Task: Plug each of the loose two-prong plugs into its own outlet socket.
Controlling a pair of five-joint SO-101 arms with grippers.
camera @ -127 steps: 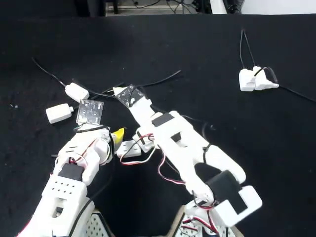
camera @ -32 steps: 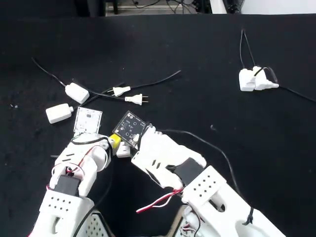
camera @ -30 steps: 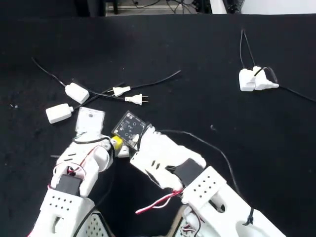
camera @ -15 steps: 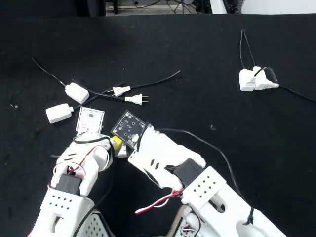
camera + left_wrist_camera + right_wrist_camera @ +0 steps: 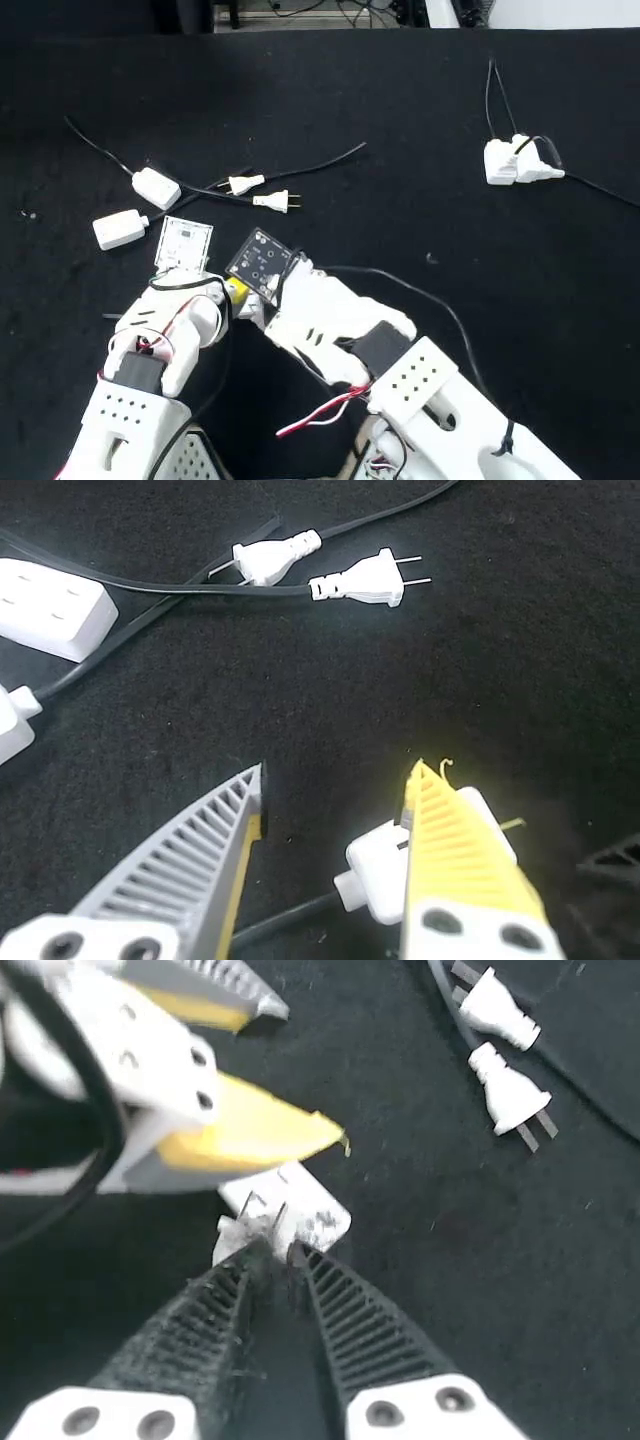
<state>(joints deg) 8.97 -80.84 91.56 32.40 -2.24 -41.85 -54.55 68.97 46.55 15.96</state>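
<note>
Crouching low side by side, left gripper gapes wide beside the plug; right gripper pinches it narrowly

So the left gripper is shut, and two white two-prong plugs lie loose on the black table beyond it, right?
No: the left gripper is open, as the left wrist view shows. The two white two-prong plugs do lie loose on the black table beyond it.

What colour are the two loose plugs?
Both plugs are white; the left wrist view shows them best.
</note>
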